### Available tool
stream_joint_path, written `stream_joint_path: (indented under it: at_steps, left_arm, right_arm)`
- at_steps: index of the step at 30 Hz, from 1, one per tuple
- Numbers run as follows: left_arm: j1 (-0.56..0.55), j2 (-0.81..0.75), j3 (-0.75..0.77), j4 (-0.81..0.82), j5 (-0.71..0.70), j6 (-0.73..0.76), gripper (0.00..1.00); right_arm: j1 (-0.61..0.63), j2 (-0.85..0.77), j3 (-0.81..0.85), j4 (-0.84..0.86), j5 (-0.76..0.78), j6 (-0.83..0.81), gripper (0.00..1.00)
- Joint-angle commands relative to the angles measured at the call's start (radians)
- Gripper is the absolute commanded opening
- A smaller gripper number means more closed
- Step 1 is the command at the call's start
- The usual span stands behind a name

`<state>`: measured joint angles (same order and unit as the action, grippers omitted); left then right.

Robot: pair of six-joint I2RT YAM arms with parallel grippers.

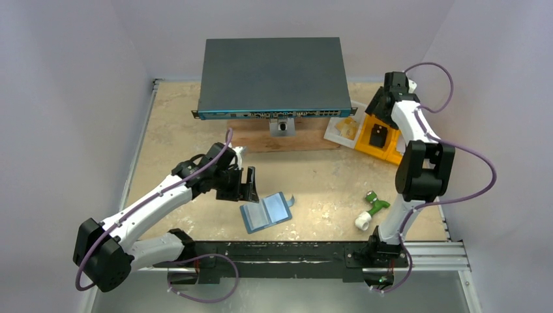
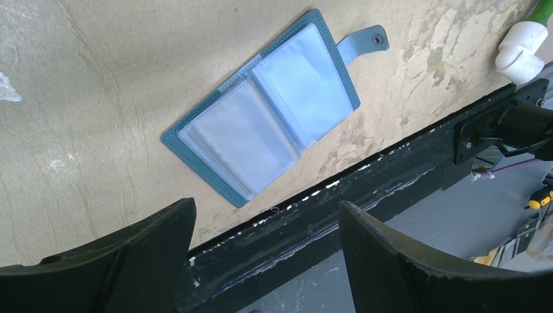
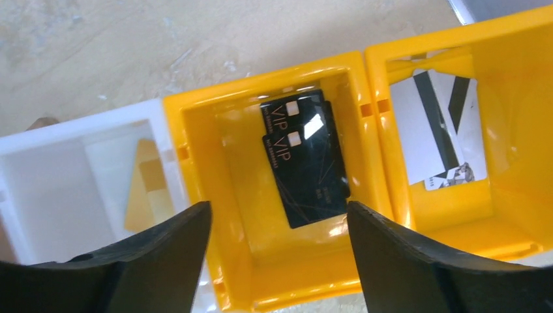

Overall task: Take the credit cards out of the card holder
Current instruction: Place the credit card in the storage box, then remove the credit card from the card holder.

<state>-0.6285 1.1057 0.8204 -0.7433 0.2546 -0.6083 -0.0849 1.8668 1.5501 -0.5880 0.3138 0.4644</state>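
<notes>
The card holder [image 2: 261, 130] lies spread open and flat on the counter [image 2: 98, 98], just ahead of the left end effector [image 2: 264, 228] and apart from its fingers [image 2: 156, 248]. It is steel-blue with stitched edges. Two clear plastic sleeve pages face up, and a short strap tab [image 2: 365, 44] with a snap stud sticks out from the edge farthest from the end effector. The sleeves look empty, though glare on the plastic makes that hard to confirm. A black rail [image 2: 391, 176] runs along the counter's edge beyond the holder. The left end effector's jaws stand wide apart with nothing between them.

The right end effector [image 3: 277, 222] hovers over a row of bins, its jaws also spread wide and empty. Straight ahead of its fingers, in the middle yellow bin [image 3: 195, 130], two black credit cards [image 3: 303, 160] marked VIP lie overlapped. The yellow bin on the right of its view [image 3: 515, 163] holds a white card [image 3: 437, 130] with black stripes. The white bin [image 3: 39, 143] on the left holds a pale gold card [image 3: 143, 189].
</notes>
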Motion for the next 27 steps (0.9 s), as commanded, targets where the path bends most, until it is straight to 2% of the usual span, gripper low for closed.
stream_joint_path:
  at_steps: [1, 6, 12, 15, 20, 27]
  left_arm:
    - [0.004, -0.018, 0.0, 0.004, -0.018, 0.01, 0.8]
    - [0.012, -0.018, -0.007, 0.003, -0.038, -0.005, 0.8]
    - [0.02, -0.018, -0.028, -0.002, -0.093, -0.056, 0.8]
    - [0.027, -0.026, -0.049, 0.006, -0.121, -0.083, 0.8]
    - [0.039, -0.033, -0.076, 0.017, -0.163, -0.13, 0.8]
    - [0.058, -0.028, -0.102, 0.004, -0.227, -0.186, 0.79]
  right_arm:
    - [0.012, -0.139, -0.02, -0.023, -0.06, 0.029, 0.82]
    - [0.037, -0.342, -0.217, 0.021, -0.133, 0.044, 0.99]
    - [0.118, -0.599, -0.488, 0.07, -0.228, 0.078, 0.99]
    - [0.232, -0.74, -0.612, 0.108, -0.254, 0.113, 0.99]
    - [0.444, -0.853, -0.75, 0.156, -0.269, 0.222, 0.99]
    - [0.761, -0.818, -0.843, 0.277, -0.22, 0.344, 0.98]
